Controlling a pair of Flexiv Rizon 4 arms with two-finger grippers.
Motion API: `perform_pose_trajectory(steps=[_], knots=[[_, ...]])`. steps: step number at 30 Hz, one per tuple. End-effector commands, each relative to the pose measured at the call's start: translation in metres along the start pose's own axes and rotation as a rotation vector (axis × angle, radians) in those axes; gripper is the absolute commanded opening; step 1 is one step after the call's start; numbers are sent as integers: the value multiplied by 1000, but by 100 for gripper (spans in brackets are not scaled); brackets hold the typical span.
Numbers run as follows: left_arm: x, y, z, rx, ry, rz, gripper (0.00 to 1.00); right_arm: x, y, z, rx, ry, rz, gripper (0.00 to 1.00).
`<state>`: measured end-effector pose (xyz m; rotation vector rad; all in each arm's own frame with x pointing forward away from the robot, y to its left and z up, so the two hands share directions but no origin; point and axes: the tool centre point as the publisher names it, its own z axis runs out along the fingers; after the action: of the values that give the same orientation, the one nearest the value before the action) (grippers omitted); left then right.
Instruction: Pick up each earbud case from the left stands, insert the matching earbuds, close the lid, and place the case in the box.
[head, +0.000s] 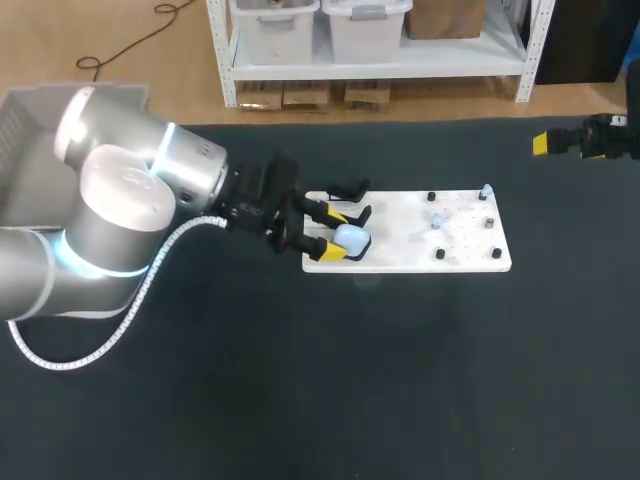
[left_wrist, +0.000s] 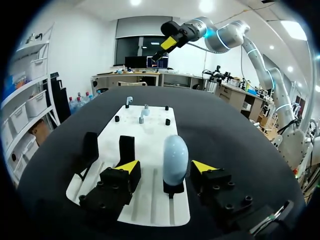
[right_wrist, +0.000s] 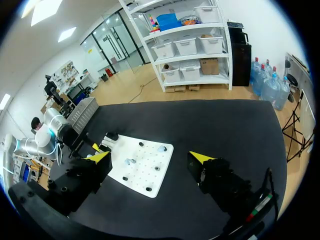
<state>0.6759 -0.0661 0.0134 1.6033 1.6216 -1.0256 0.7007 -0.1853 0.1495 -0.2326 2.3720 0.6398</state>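
I'm at the pick-up step: my left gripper (left_wrist: 165, 167) stands partly open astride the pale blue earbud case (left_wrist: 176, 156) on its stand (left_wrist: 172, 190). Next, I judge, centre and close.

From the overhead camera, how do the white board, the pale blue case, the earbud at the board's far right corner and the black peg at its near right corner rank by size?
1. white board
2. pale blue case
3. corner earbud and corner peg: both tiny, too alike to rank.
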Motion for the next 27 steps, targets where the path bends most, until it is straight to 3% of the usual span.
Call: perform_pose_trajectory(steps=[1, 7, 11, 21, 24, 27], knots=[[1, 0, 2, 2, -2, 0, 63, 0, 0, 0, 0, 0, 0, 100], [1, -1, 2, 3, -6, -2, 60, 0, 0, 0, 0, 0, 0, 100], [0, -2, 3, 2, -8, -3, 48, 0, 0, 0, 0, 0, 0, 100], [-1, -7, 1, 9, -15, -5, 43, 0, 0, 0, 0, 0, 0, 100], [-1, -9, -1, 10, -20, -4, 20, 0, 0, 0, 0, 0, 0, 100], [-1, -12, -2, 9, -24, -2, 10, 0, 0, 0, 0, 0, 0, 100]])
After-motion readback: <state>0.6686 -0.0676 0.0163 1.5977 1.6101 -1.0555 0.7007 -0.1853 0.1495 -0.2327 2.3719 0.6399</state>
